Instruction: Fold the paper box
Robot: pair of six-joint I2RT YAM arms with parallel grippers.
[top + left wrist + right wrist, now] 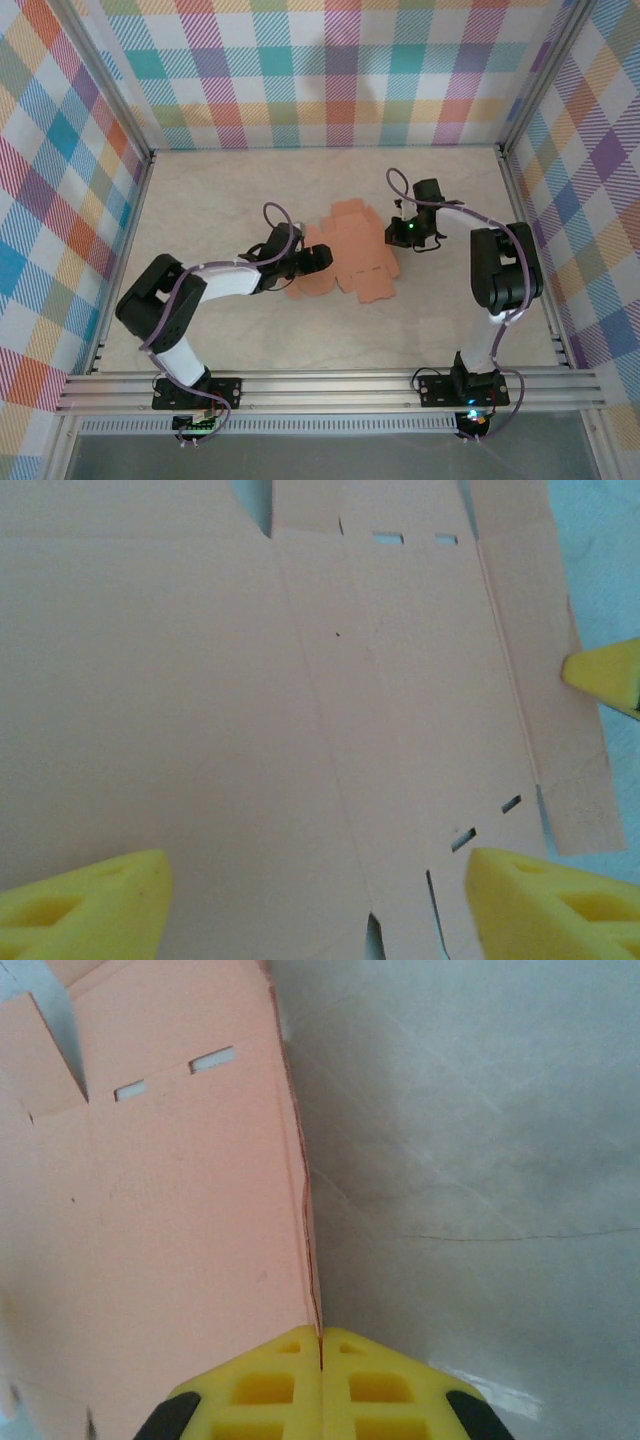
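Salmon-orange thin card forms the paper box (345,248), seen here as a flat, unfolded cutout with rounded tabs, scored fold lines and small rectangular slots near two of its ends. It lies spread on the pale marbled surface (200,190), between the two hands.

The left hand (318,258) is released. Its yellow fingers (90,905) stand wide apart over the card, which stretches ahead of and beneath this hand. We cannot tell whether the fingers touch the sheet.

The right hand (402,234) is clenched on the card's long side edge. Its yellow pads (270,1390) meet with that edge running straight into the seam between them. The box therefore extends ahead and to the left of this hand, with bare surface to its right.

From the left wrist we also note a yellow fingertip (605,675) of the right hand on the narrow side flap. The overhead view adds the whole outline and both arms closing in from either side, while the wrist views add slots and creases.
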